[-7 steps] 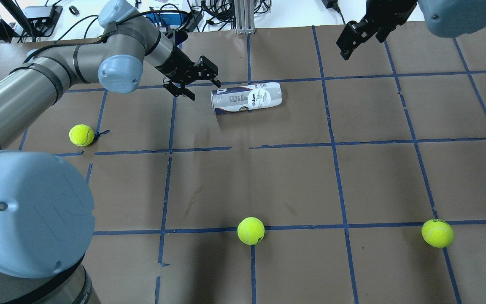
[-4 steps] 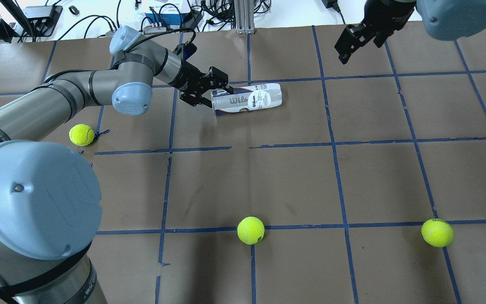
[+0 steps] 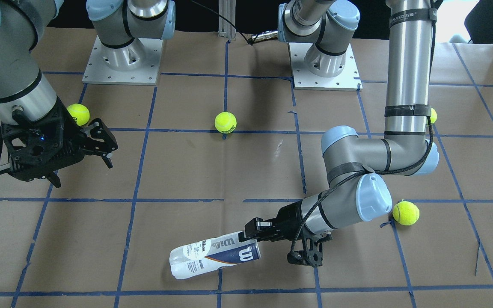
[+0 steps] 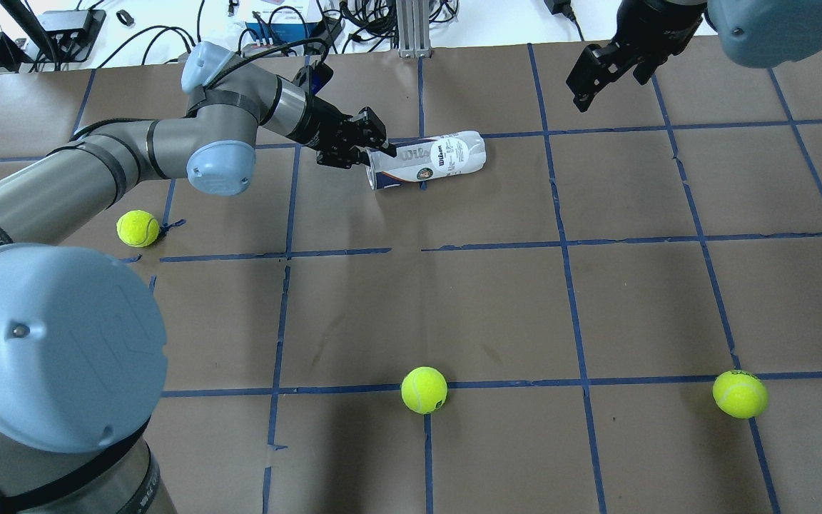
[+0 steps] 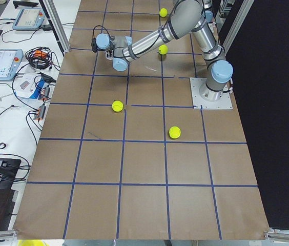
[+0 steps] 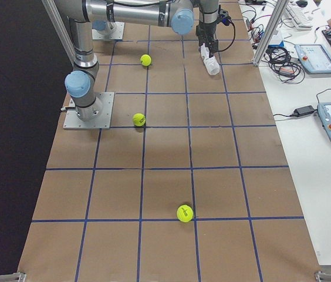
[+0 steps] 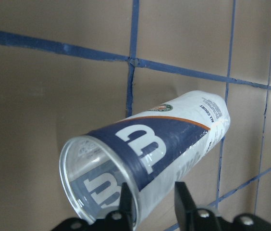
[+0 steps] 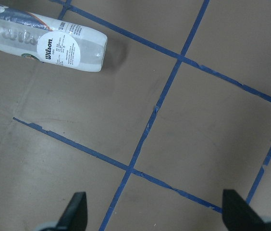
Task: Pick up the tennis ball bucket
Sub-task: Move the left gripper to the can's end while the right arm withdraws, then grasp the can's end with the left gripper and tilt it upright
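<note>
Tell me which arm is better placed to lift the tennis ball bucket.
Left. The left gripper is closing on the wall of the tennis ball bucket at its open end; the right gripper hangs open, well apart from it.

Left hand (image 4: 377, 148) closing on tennis ball bucket (image 4: 432, 158) rim; bucket shifted, tilted.

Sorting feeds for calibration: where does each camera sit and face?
Front: across table, facing robot; both arms, bases.
Overhead: behind robot, facing forward, down; both arms.
Exterior left: table's left end; left arm nearest.
Exterior right: opposite end; right base nearest.
Left wrist: along tennis ball bucket; jaws below.
Right wrist: down at table; open jaws.
Wrist views share it.
</note>
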